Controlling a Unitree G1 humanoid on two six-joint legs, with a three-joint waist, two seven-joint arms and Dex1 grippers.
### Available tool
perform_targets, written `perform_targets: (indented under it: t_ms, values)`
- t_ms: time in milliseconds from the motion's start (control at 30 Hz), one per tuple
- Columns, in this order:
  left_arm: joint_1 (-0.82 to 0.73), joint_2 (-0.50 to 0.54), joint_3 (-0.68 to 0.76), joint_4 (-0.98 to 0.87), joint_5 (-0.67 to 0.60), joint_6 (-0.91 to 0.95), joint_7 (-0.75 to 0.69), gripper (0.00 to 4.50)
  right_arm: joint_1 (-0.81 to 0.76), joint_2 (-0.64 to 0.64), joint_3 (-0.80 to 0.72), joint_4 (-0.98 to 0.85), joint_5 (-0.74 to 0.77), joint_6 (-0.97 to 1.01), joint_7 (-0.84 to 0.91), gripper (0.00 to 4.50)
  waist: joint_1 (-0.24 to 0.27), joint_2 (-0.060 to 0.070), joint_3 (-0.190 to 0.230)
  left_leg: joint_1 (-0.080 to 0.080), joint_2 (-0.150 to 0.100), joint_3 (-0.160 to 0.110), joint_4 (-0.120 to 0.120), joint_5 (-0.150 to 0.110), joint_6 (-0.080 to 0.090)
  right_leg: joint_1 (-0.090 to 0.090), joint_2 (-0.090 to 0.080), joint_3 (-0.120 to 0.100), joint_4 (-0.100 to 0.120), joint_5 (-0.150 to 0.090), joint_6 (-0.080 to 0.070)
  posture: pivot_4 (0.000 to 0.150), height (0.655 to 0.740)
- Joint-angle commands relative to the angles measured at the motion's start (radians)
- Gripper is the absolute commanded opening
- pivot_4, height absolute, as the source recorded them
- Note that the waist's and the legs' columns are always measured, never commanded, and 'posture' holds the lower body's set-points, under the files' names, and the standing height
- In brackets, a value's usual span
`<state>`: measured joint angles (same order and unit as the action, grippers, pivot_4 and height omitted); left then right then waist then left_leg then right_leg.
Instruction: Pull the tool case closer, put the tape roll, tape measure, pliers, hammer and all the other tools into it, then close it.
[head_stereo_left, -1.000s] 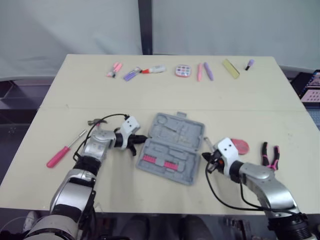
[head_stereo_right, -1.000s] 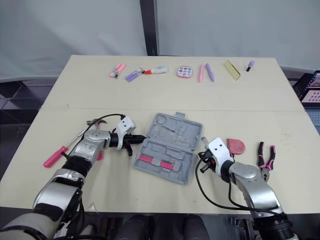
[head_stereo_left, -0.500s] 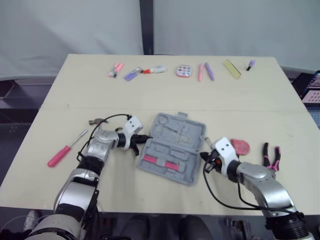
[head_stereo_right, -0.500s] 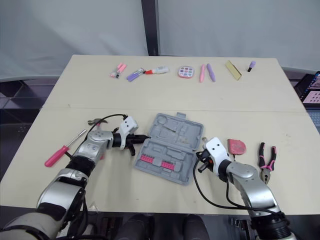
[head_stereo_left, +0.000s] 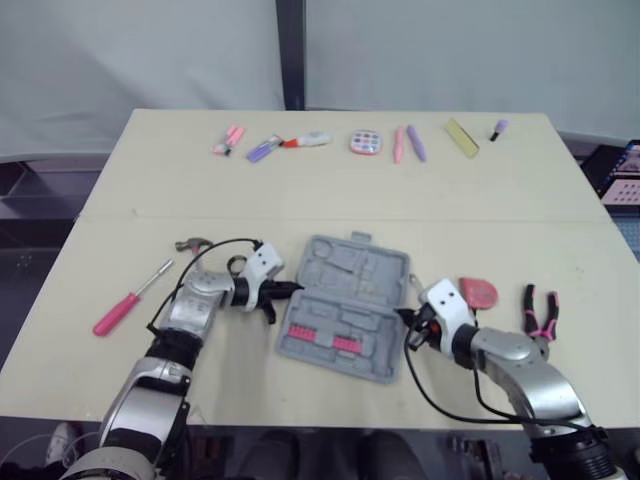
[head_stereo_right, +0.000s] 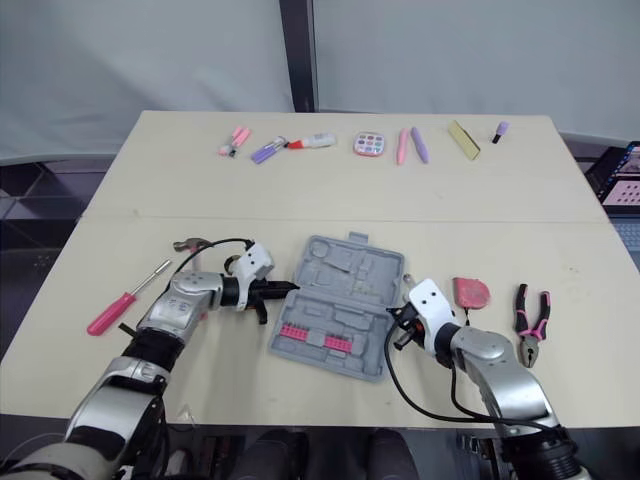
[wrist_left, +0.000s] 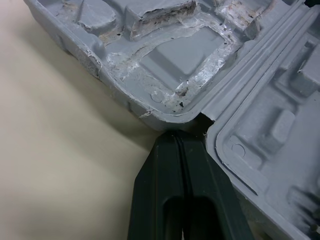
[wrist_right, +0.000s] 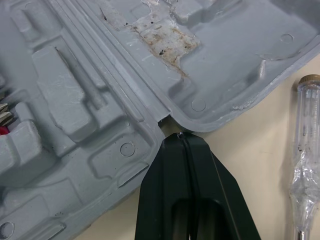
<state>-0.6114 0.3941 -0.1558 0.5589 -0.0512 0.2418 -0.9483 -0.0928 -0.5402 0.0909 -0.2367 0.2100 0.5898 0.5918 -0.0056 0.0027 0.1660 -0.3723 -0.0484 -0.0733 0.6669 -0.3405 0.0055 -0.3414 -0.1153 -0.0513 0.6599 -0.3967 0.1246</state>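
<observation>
The grey tool case (head_stereo_left: 345, 300) lies open and flat on the table, with a strip of pink bits (head_stereo_left: 322, 338) in its near half. My left gripper (head_stereo_left: 283, 290) is shut, its tip pressed into the hinge notch on the case's left edge (wrist_left: 200, 117). My right gripper (head_stereo_left: 405, 320) is also shut and touches the hinge notch on the right edge (wrist_right: 162, 120). A clear-handled screwdriver (wrist_right: 305, 150) lies just right of the case. The pink tape measure (head_stereo_left: 478, 292) and pink-handled pliers (head_stereo_left: 540, 310) lie further right. A hammer (head_stereo_left: 190, 243) and a pink screwdriver (head_stereo_left: 125, 305) lie at the left.
Along the table's far edge runs a row of small items: pink and purple markers (head_stereo_left: 262, 148), a round palette (head_stereo_left: 365, 142), pens (head_stereo_left: 408, 143), a yellow bar (head_stereo_left: 461, 136). The table's near edge (head_stereo_left: 300, 395) is close below the case.
The case has slid toward me and turned squarer to the table edge. Both grippers moved with it, still shut against its two side notches.
</observation>
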Motion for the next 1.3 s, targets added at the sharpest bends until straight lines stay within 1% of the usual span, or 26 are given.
perform_targets:
  t_ms: [33, 267, 467, 567, 933, 1300]
  values:
    - [0.049, 0.024, -0.003, -0.082, -0.011, 0.056, -0.016, 0.00, 0.019, -0.013, 0.004, -0.049, 0.016, -0.001, 0.034, 0.03, 0.000, 0.000, 0.000, 0.000, 0.000, 0.000, 0.000, 0.000, 0.000, 0.000, 0.000, 0.000, 0.000, 0.000, 0.000, 0.150, 0.7400]
    - [0.169, 0.072, 0.008, -0.288, -0.046, 0.177, -0.002, 0.00, 0.070, -0.057, -0.007, -0.120, 0.050, 0.012, 0.089, 0.03, 0.001, 0.000, 0.000, 0.000, 0.000, 0.000, 0.000, 0.000, 0.000, 0.000, 0.000, 0.002, -0.001, 0.000, 0.000, 0.150, 0.7400]
    - [0.265, 0.115, 0.010, -0.467, -0.081, 0.285, -0.009, 0.00, 0.096, -0.089, 0.001, -0.151, 0.064, 0.015, 0.130, 0.03, 0.001, 0.000, 0.000, 0.000, 0.001, 0.000, -0.001, 0.000, 0.000, 0.001, 0.001, 0.003, -0.001, 0.000, 0.000, 0.150, 0.7400]
    - [0.303, 0.120, 0.011, -0.530, -0.095, 0.316, 0.003, 0.00, 0.097, -0.096, 0.008, -0.153, 0.067, 0.012, 0.143, 0.03, 0.002, 0.000, 0.000, 0.000, 0.001, 0.000, -0.001, 0.000, 0.000, 0.001, 0.001, 0.003, -0.002, 0.000, 0.000, 0.150, 0.7400]
    - [0.387, 0.131, 0.019, -0.683, -0.133, 0.419, 0.038, 0.00, 0.097, -0.118, 0.029, -0.162, 0.068, 0.004, 0.191, 0.03, 0.003, 0.000, 0.000, 0.000, 0.001, 0.000, 0.000, 0.000, 0.000, 0.002, 0.000, 0.004, -0.003, 0.000, 0.000, 0.150, 0.7400]
    - [0.442, 0.139, 0.023, -0.732, -0.161, 0.448, 0.080, 0.00, 0.117, -0.135, 0.021, -0.185, 0.072, 0.013, 0.210, 0.03, 0.004, 0.000, 0.000, 0.000, 0.001, 0.000, -0.001, 0.000, 0.000, 0.002, 0.000, 0.004, -0.005, 0.000, 0.000, 0.150, 0.7400]
